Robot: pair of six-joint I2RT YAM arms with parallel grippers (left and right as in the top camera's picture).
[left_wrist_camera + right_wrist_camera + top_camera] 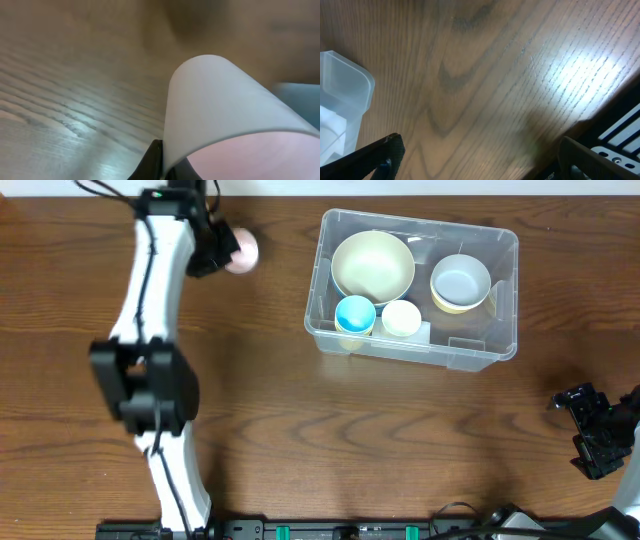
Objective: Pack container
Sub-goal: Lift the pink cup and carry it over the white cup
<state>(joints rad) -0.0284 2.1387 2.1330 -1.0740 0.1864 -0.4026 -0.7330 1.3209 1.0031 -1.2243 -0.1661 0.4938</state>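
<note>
Left pincer [213, 250] is pressed together on the rim of a pink bowl [241, 250] at the far left of the bench [300, 420]; the left wrist view shows the bowl's thin wall nipped between the fingertips. That bowl sits well apart from the container [400, 346], which stands on the bench to the right of centre. Four pieces already lie inside it: a cream bowl [372, 265], a blue cup [355, 313], a yellow cup [401, 318] and a white bowl [460, 283]. Right pincer [585, 430] is spread wide and holds nothing, low at the right edge, near the container's corner. By my reading the packing is mostly done. The pink bowl looks like the last loose piece in view; it has yet to be carried across and set inside. No lid shows, so I cannot tell whether closing is part of the job.
</note>
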